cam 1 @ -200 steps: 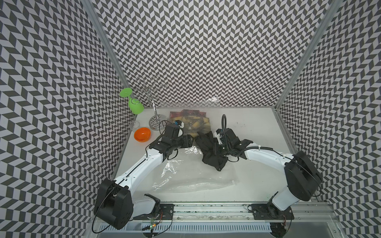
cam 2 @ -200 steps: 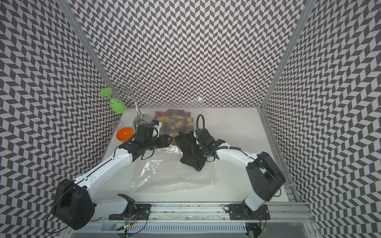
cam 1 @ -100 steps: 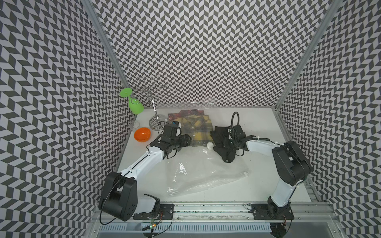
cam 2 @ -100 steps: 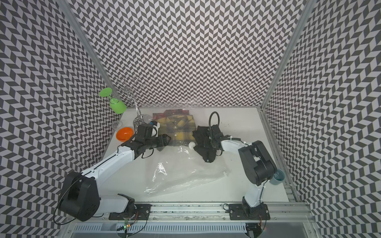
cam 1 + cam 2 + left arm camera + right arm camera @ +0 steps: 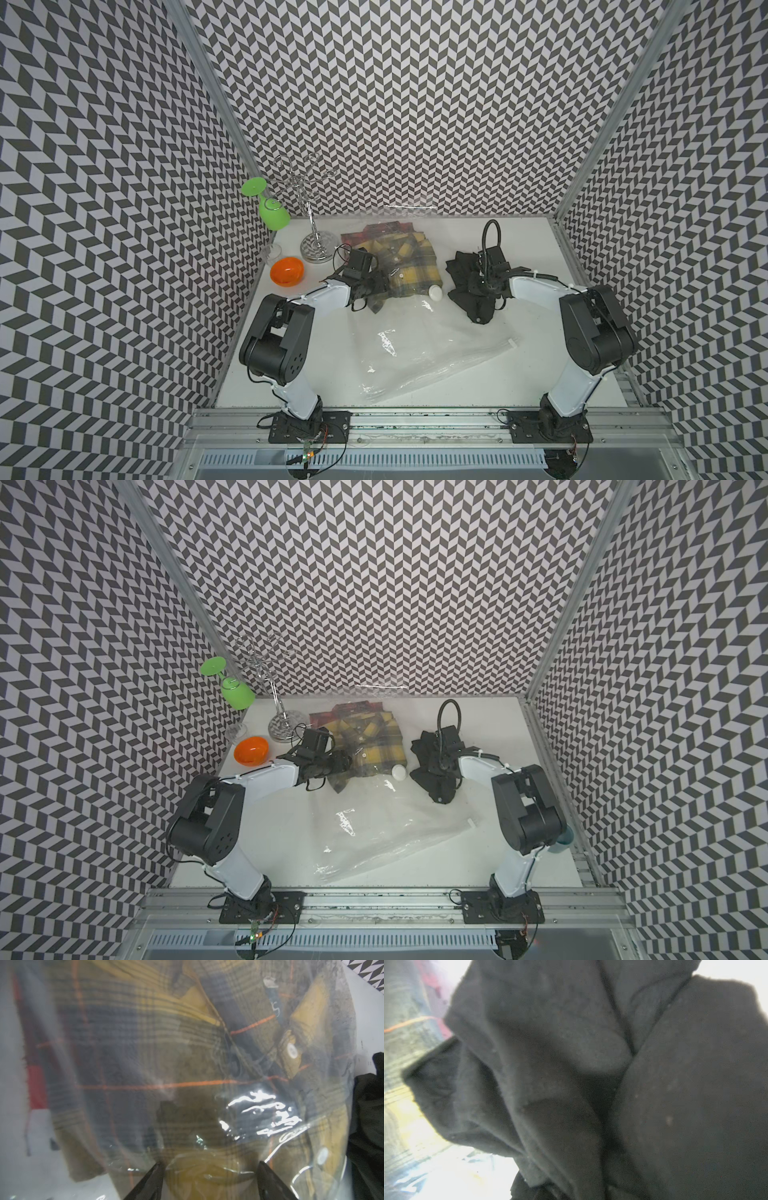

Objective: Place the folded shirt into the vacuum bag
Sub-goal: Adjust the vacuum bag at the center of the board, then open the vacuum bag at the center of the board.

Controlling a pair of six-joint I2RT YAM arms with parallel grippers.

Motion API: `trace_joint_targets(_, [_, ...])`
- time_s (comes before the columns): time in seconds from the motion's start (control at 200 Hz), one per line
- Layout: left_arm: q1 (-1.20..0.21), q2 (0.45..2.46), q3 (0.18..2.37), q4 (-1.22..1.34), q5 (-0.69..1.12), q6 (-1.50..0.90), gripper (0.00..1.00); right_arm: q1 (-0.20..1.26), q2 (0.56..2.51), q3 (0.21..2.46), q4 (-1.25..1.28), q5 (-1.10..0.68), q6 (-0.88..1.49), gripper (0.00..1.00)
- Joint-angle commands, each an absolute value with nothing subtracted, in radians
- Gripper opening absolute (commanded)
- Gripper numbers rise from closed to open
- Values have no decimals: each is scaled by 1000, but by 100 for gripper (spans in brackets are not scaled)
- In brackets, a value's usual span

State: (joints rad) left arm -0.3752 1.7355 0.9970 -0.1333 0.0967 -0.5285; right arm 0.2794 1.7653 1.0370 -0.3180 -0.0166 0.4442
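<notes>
white table | on it: vac bag, black shirt, orange bowl, wire rack

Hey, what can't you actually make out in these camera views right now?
- Right end effector: fingers buried in the black shirt in both top views; right wrist view shows mostly dark cloth.
- Vacuum bag mouth: clear film, opening untraceable in both top views.
- Plaid shirt: hazed by blurred film in the left wrist view.

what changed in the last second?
Right gripper, shut on the black shirt, dragged it rightward; the bag swung right at its near edge. Left arm folded up; left gripper stayed open at the plaid shirt. Plaid shirt shifted right; bowl, glass, stand: unmoved.
</notes>
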Motion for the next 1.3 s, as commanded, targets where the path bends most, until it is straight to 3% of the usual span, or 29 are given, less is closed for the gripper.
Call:
trace_joint_targets(0.0, [-419, 1817, 1061, -92, 75, -534, 71, 226, 1726, 993, -390, -28, 419, 0])
trace_joint_targets(0.225, [-452, 1950, 1222, -154, 107, -494, 70, 226, 1580, 1040, -415, -82, 407, 0])
trace_joint_targets(0.436, [-557, 1725, 1205, -322, 89, -338, 71, 198, 1465, 1080, -492, -33, 377, 0])
trace_joint_targets(0.696, [-917, 1538, 1081, -523, 127, -179, 73, 178, 1370, 1047, -509, -29, 408, 0])
trace_joint_targets(1.032, [-1215, 1649, 1089, -568, -107, -172, 77, 159, 1344, 1007, -515, -53, 413, 0])
trace_joint_targets(1.297, [-1261, 1752, 1090, -545, -299, -151, 74, 157, 1315, 974, -521, -52, 417, 0])
